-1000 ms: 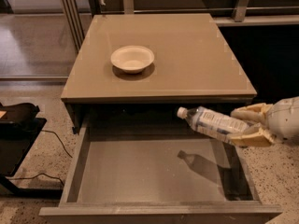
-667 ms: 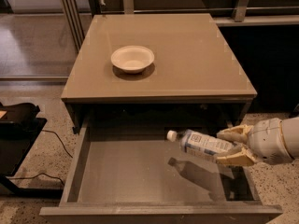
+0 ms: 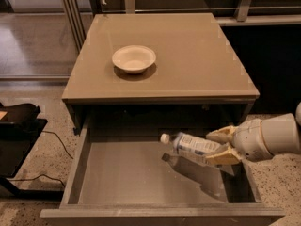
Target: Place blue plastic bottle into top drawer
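Observation:
The blue plastic bottle [image 3: 193,146], clear with a white cap and a pale blue-white label, lies nearly level inside the open top drawer [image 3: 141,178], cap pointing left. My gripper [image 3: 221,145] comes in from the right and is shut on the bottle's base end, one tan finger above it and one below. The bottle hangs just above the drawer floor at its right half and casts a shadow there. The drawer is pulled out wide from under the taupe cabinet top [image 3: 188,55].
A cream round bowl [image 3: 134,59] sits on the cabinet top, left of middle. A black stand [image 3: 16,126] with a cable on the speckled floor is at the left. Metal rails and a dark wall run behind the cabinet.
My gripper has carried the bottle down and to the left, from the drawer's right rim level to low inside the drawer.

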